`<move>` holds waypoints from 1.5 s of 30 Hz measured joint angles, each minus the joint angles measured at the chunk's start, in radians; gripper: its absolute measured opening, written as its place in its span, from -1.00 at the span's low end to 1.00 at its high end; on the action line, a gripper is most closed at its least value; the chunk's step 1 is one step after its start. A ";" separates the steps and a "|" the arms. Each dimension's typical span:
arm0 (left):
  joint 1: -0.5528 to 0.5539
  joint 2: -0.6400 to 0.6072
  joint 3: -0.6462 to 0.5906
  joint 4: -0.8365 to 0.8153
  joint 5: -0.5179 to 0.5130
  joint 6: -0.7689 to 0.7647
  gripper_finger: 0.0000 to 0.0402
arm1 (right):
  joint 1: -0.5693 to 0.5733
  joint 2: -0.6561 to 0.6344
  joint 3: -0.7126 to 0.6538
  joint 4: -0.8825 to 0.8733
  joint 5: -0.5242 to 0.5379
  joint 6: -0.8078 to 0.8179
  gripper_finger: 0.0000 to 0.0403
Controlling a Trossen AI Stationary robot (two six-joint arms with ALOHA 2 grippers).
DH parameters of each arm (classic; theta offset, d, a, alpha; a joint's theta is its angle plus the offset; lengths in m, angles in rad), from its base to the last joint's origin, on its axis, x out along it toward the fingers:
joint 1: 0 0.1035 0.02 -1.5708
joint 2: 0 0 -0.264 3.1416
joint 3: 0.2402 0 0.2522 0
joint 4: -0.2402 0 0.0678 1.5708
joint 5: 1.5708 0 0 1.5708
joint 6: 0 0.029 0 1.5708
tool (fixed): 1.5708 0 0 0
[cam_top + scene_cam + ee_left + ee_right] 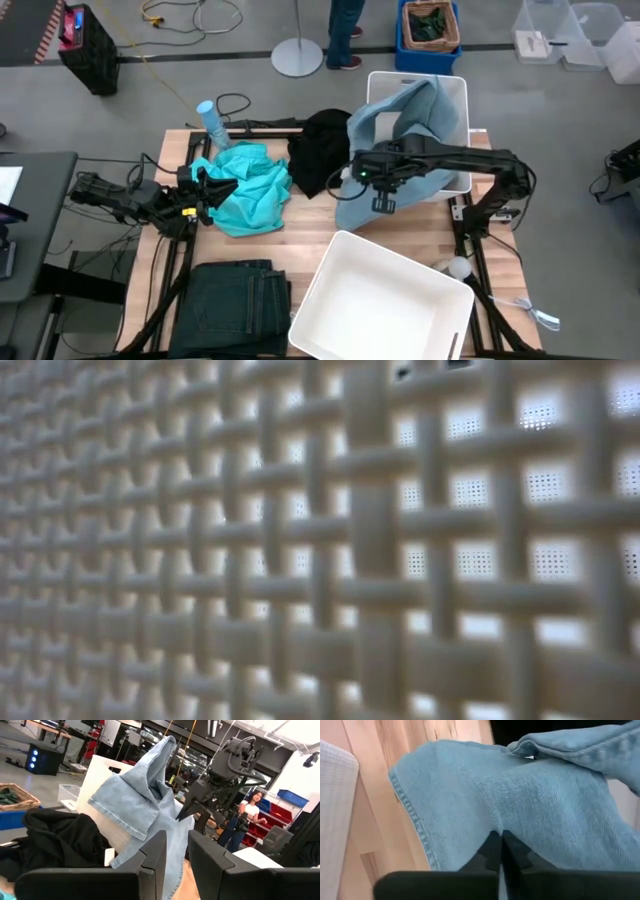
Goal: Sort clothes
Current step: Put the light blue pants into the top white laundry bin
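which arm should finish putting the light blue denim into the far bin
Right. The right claw is shut on the pale blue denim, already draped over the far bin. The left claw is by the turquoise top.

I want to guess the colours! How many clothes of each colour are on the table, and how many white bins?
Turquoise top: 1
Pale blue denim piece: 1
Black top: 1
Dark greenish-black jeans: 1
White bins, near and far: 2
Total: 4 clothes and 2 bins, 6 things.
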 joint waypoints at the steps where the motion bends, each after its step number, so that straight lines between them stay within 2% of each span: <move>1: 0.000 0.000 0.000 0.000 0.000 0.000 -0.63 | 0.000 -0.008 0.000 0.000 0.000 0.006 -0.95; 5: 0.000 0.000 0.000 -0.001 0.000 0.000 -0.63 | 0.000 -0.058 0.000 0.004 0.009 0.039 -0.97; 11: 0.000 0.000 0.000 0.000 0.000 0.000 -0.63 | 0.000 -0.178 0.000 0.007 0.134 0.108 -0.99; 17: 0.000 0.000 0.000 0.000 0.000 0.000 -0.63 | -0.006 -0.319 0.000 0.006 0.366 0.234 -1.00; 25: 0.000 0.000 0.000 0.000 0.000 -0.008 -0.63 | -0.014 -0.477 0.000 -0.028 0.765 0.517 -1.00; 28: 0.000 0.000 0.000 0.000 0.000 -0.016 -0.63 | -0.052 -0.505 0.000 -0.070 0.833 0.589 -1.00; 34: 0.000 0.000 0.000 0.000 0.000 -0.024 -0.63 | -0.189 -0.487 0.000 -0.084 0.838 0.611 -1.00; 40: 0.000 0.000 0.000 0.000 0.000 -0.026 -0.63 | -0.336 -0.379 -0.009 -0.083 0.618 0.459 -0.97; 43: 0.000 0.000 0.000 0.000 0.000 -0.025 -0.63 | -0.385 -0.307 -0.027 -0.081 0.488 0.413 -0.80; 45: 0.000 0.000 0.000 0.001 0.000 -0.026 -0.63 | -0.391 -0.264 -0.036 -0.071 0.448 0.374 -0.63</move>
